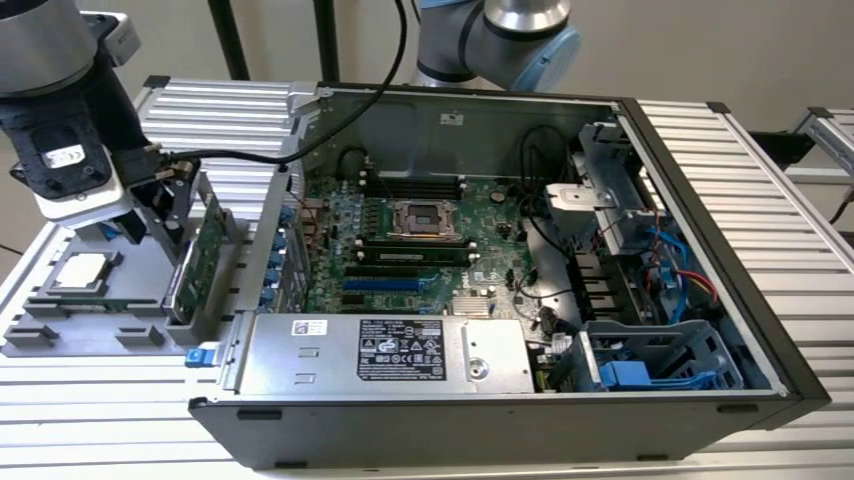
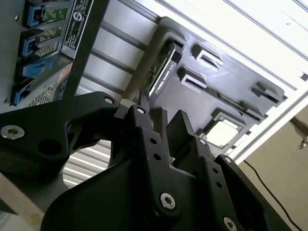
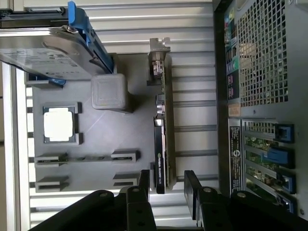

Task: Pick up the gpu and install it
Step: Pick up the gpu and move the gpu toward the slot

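- Exterior view: the gpu (image 1: 203, 250) stands on edge in the grey tray (image 1: 40, 335), outside the computer case (image 1: 467, 430); the gripper (image 1: 167, 205) hangs over it.
- Second wrist view: jaws spread, holding nothing.
- First wrist view: jaws straddle the card's end. Judged the pick-up step; grasping calls for square closure.

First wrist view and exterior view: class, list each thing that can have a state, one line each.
gpu, upright on edge in the grey holder, not lifted.
claw, open, straddling the gpu's end.
processor chip, seated in its holder recess.
hard drive, parked on the holder.
computer case, side panel off, inside exposed.
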`<state>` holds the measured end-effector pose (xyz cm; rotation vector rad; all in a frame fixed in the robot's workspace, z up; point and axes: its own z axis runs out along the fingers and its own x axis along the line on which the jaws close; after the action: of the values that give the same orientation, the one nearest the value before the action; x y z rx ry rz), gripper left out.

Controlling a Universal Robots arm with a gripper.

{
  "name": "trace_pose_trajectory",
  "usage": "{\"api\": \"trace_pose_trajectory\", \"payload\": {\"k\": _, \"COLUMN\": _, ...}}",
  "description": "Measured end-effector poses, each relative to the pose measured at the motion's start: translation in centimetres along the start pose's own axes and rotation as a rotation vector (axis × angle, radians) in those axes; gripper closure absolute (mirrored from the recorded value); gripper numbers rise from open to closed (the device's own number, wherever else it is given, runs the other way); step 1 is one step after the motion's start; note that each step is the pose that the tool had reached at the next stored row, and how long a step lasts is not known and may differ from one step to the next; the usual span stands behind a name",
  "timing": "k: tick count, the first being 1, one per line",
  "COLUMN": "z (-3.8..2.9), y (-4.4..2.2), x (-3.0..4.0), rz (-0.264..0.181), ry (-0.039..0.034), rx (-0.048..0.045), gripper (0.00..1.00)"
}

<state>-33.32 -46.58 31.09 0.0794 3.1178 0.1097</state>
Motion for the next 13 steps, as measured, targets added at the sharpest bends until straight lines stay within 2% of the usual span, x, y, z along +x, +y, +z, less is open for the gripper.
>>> {"api": "trace_pose_trajectory", "payload": {"k": 13, "z": 0.62, "y": -0.03, "x": 0.01, "rz": 0.000, "ry": 0.0000, "rx": 0.0000, "gripper": 1.00}}
